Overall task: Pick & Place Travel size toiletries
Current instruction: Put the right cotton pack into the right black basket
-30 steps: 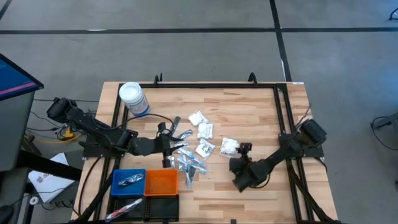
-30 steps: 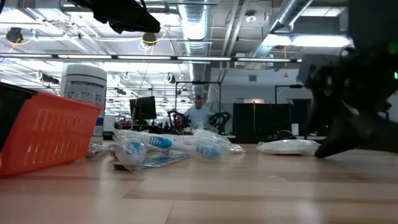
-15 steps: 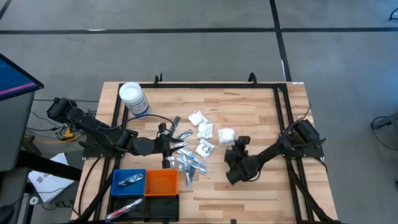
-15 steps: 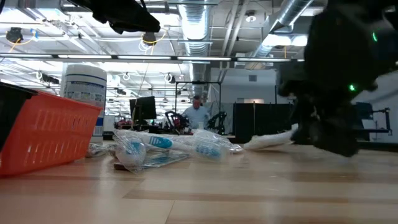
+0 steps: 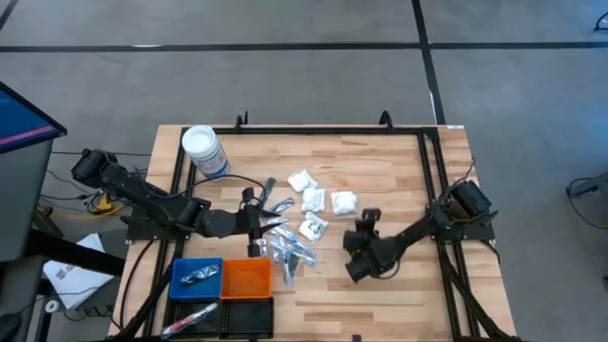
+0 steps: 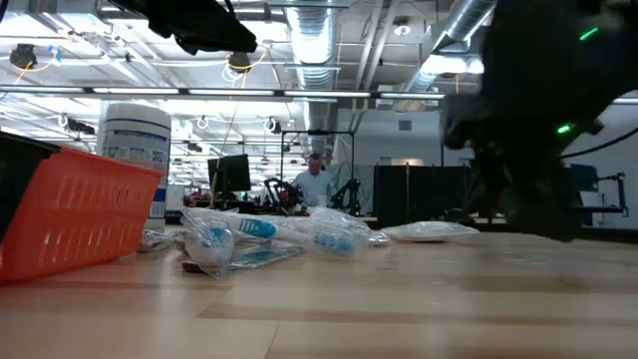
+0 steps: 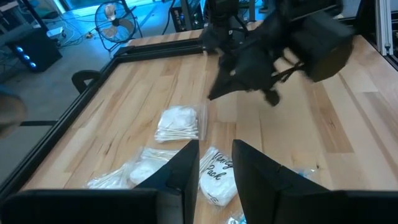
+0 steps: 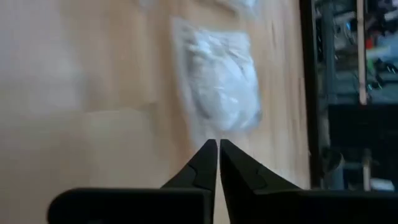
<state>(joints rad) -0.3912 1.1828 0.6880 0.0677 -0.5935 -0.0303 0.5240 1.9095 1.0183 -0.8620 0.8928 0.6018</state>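
While your right gripper sits with its fingers pinched together on nothing, the white packet lies flat on the table just ahead of its tips, closer to it than to the left gripper, which waits narrowly parted and empty over the wrapped blue-and-white toiletries. From the right wrist, the packet runs lengthwise straight away from the fingertips.
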